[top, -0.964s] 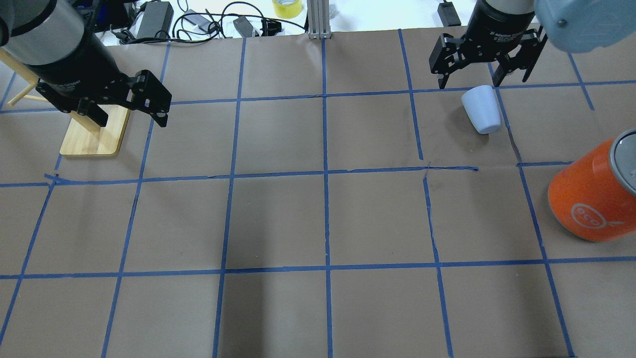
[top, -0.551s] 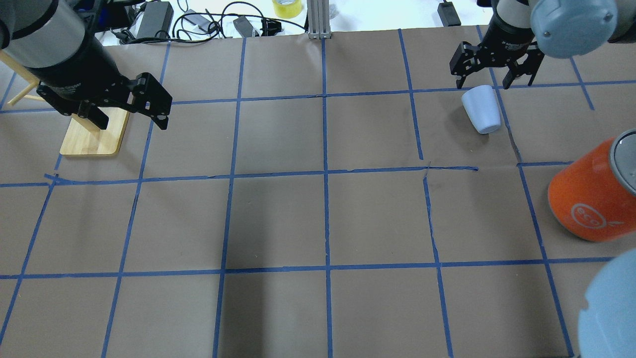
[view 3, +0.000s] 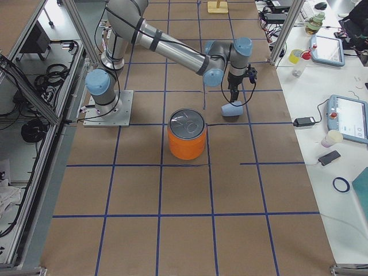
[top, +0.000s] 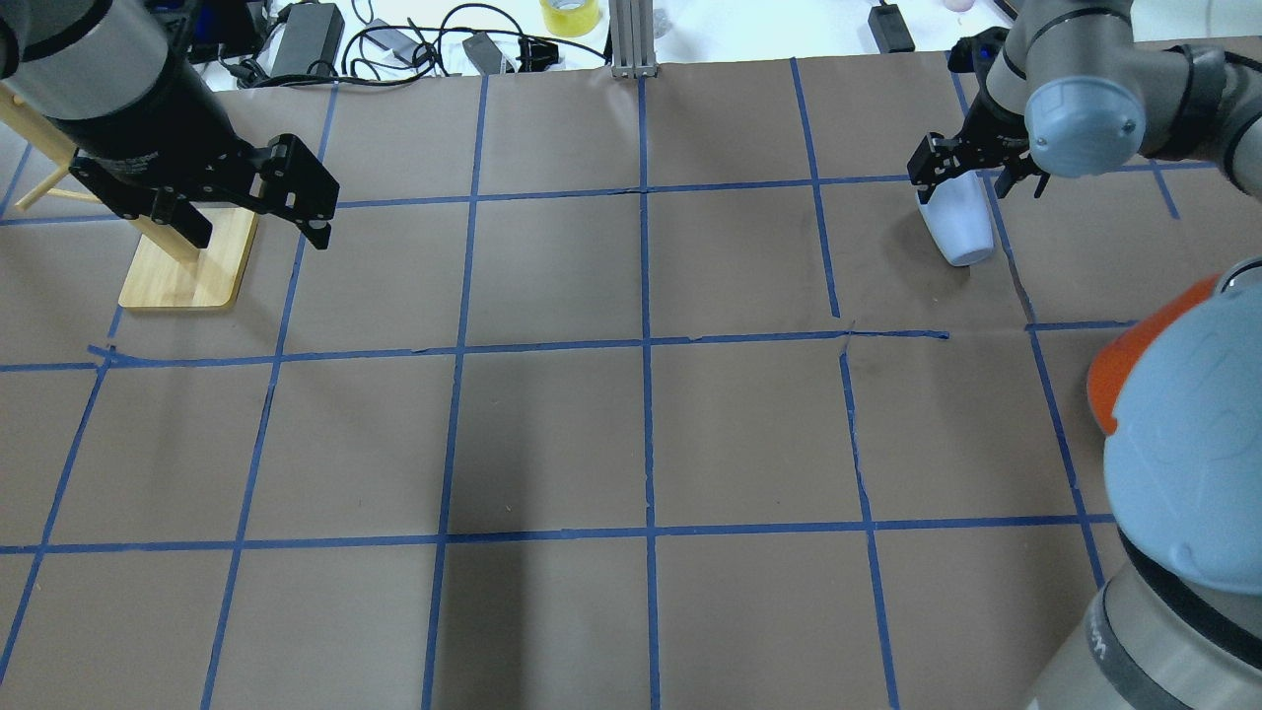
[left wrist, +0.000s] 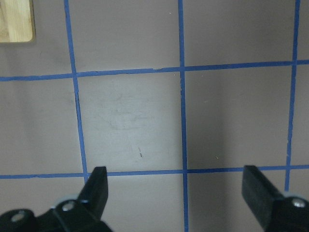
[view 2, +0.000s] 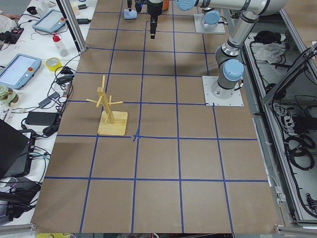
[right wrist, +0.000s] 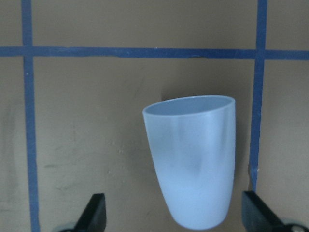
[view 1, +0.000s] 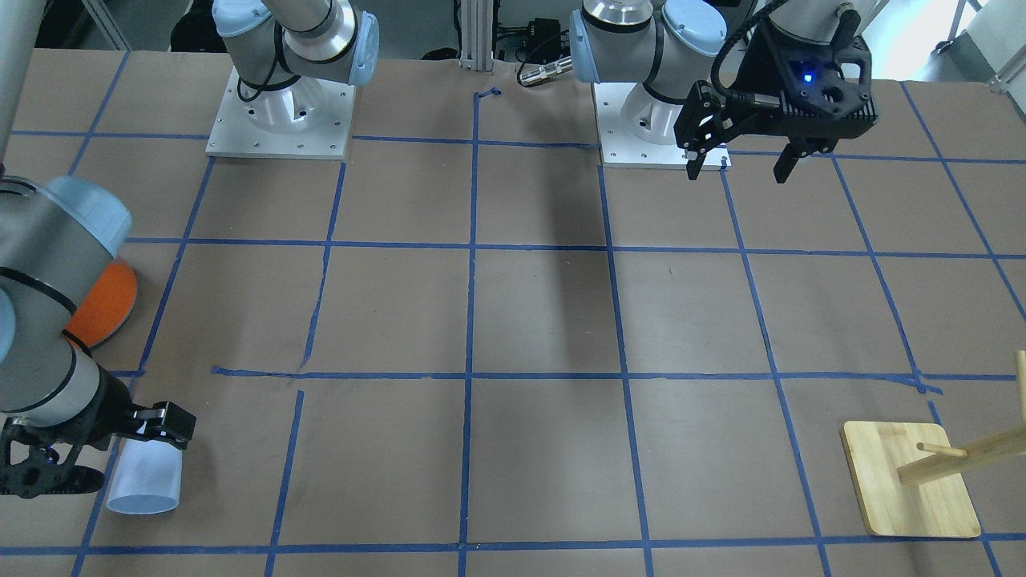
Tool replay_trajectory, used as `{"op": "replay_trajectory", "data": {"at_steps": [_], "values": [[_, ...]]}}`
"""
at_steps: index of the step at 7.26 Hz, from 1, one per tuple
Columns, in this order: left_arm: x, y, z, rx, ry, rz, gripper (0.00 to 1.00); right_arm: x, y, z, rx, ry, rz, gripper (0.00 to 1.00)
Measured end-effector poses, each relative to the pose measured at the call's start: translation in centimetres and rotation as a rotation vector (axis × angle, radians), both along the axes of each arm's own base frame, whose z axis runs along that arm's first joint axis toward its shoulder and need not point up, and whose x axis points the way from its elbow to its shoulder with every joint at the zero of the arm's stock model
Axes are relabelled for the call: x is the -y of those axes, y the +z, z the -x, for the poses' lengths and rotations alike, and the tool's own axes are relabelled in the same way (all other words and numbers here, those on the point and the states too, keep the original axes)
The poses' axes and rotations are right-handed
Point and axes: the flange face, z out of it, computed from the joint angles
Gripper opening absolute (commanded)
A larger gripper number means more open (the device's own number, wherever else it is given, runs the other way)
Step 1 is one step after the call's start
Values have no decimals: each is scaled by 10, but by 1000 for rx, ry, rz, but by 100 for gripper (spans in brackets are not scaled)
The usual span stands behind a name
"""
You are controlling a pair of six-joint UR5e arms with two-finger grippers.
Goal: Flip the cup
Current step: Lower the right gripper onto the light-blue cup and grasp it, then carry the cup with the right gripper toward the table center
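The cup (top: 956, 229), a small pale blue-white tumbler, lies on its side on the brown paper at the far right. It also shows in the front view (view 1: 144, 485) and the right side view (view 3: 231, 109). My right gripper (top: 971, 182) is open and low over it. In the right wrist view the cup (right wrist: 193, 164) lies beneath the gap between the fingers (right wrist: 94, 212), its narrow base nearest them and its rim away; no contact shows. My left gripper (top: 258, 232) hangs open and empty above the table at the far left, as its wrist view (left wrist: 177, 188) confirms.
A large orange can (view 3: 187, 144) stands near the cup on the robot's side, half hidden by my right arm's elbow (top: 1183, 434) in the overhead view. A wooden peg rack (top: 187, 266) stands by the left gripper. Cables and tape lie beyond the far edge.
My right gripper has dropped and closed in on the cup, from above and beyond it to close above it. The right elbow has swung in over the orange can. The left arm is still.
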Motion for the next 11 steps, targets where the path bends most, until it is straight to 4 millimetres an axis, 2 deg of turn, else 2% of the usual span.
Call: {"op": "replay_trajectory", "data": {"at_steps": [2, 3, 4, 6, 8, 9, 10, 11], "values": [[11, 6, -1, 1, -3, -14, 100, 7, -30, 11, -4, 67, -3, 99], [15, 5, -1, -2, -6, -12, 100, 10, -43, 16, -4, 86, -6, 93], [20, 4, -1, -5, -9, -3, 100, 11, -51, 18, -4, 93, -8, 82], [20, 3, 0, -5, -12, 13, 100, 12, -59, 20, -2, 96, -15, 70], [20, 1, 1, -6, -11, 12, 100, 13, -51, 15, 11, 106, -1, 70], [19, 0, 1, -7, -12, 10, 100, 12, -35, 0, 24, 136, 21, 70], [18, -1, 1, -7, -12, 8, 100, 7, -15, -33, 29, 200, 43, 70], [17, -2, 1, -7, -11, 7, 100, -2, 0, -83, 28, 300, 56, 71]]}}
